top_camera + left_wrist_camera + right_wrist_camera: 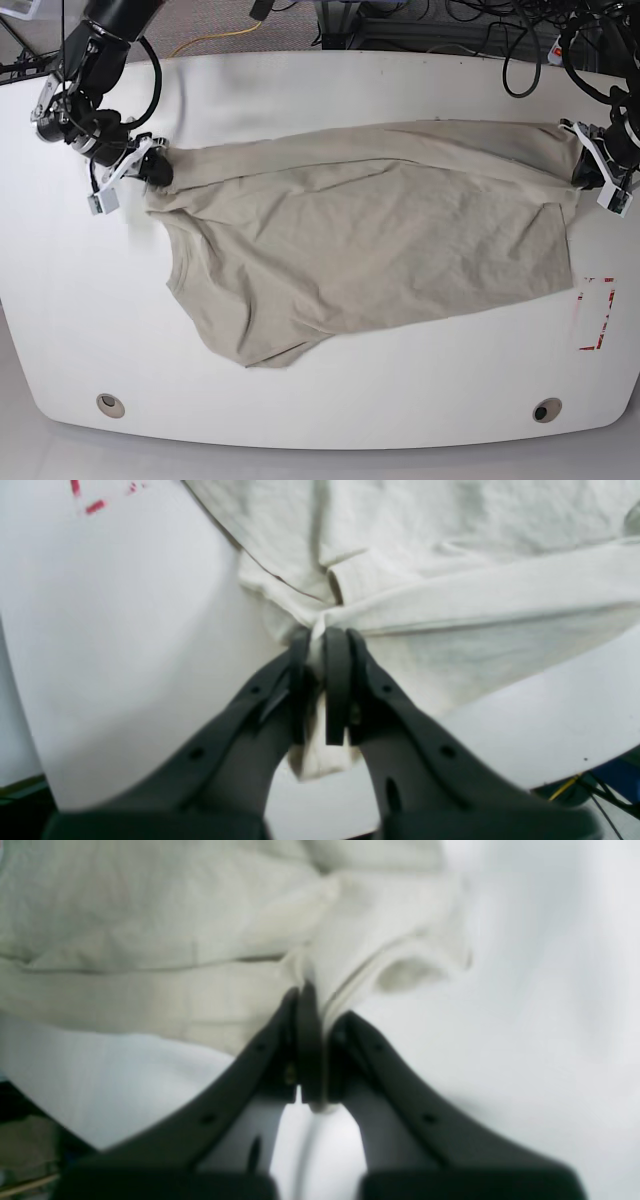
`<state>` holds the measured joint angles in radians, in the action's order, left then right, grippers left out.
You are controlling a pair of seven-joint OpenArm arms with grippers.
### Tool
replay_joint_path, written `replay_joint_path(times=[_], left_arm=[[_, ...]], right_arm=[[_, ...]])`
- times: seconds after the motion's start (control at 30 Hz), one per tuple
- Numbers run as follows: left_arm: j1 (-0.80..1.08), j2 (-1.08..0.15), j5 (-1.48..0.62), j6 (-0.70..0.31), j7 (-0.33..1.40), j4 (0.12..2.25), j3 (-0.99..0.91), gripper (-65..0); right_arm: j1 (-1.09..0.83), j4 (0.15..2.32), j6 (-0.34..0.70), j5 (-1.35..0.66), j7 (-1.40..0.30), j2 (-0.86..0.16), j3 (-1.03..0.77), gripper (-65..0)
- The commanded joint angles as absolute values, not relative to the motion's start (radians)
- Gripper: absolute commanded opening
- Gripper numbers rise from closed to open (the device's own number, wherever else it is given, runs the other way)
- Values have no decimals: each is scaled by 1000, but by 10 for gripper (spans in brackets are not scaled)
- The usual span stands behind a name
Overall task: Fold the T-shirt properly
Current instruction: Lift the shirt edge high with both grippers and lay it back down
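1. Beige shirt [360, 250]: we log it spread wrinkled across the white table [320, 410], stretched between both arms.
2. Right gripper [155, 172], at the base view's left: we see its fingers pinched on a bunched shirt corner.
3. Left gripper [583, 172], at the base view's right: fingers clamped on the opposite corner.
4. Red marks [597, 315]: on the table near the left gripper.

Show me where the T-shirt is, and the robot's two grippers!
T-shirt [380, 250]: base view, middle of the spread cloth.
Left gripper [588, 172]: base view, tips pinching the shirt's edge.
Right gripper [158, 170]: base view, tips pinching the opposite edge.
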<state>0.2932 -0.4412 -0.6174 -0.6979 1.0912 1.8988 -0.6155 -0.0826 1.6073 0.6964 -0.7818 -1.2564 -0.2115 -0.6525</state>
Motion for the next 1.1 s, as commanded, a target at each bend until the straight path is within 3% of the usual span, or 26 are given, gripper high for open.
replay_joint_path(times=[0.0, 0.27, 0.53, 0.77, 1.07], left_arm=[[251, -463, -624, -698, 1076, 1931, -625, -615], [90, -466, -622, -698, 1082, 1945, -622, -615], [-173, -423, -622, -698, 1201, 1942, -619, -615], [-384, -414, -595, -624, 1213, 1940, -538, -615], [-662, -420, -539, -618, 1211, 1813, -504, -614]], right_arm=[[-33, 1626, 698, -808, -1213, -260, -653, -650], [188, 1626, 698, -645, -1213, -309, -625, -650], [421, 1624, 698, -510, -1208, -317, -506, -650], [670, 1616, 698, -386, -1207, -317, -378, -650], [1001, 1428, 698, -329, -1193, -351, -263, -650]])
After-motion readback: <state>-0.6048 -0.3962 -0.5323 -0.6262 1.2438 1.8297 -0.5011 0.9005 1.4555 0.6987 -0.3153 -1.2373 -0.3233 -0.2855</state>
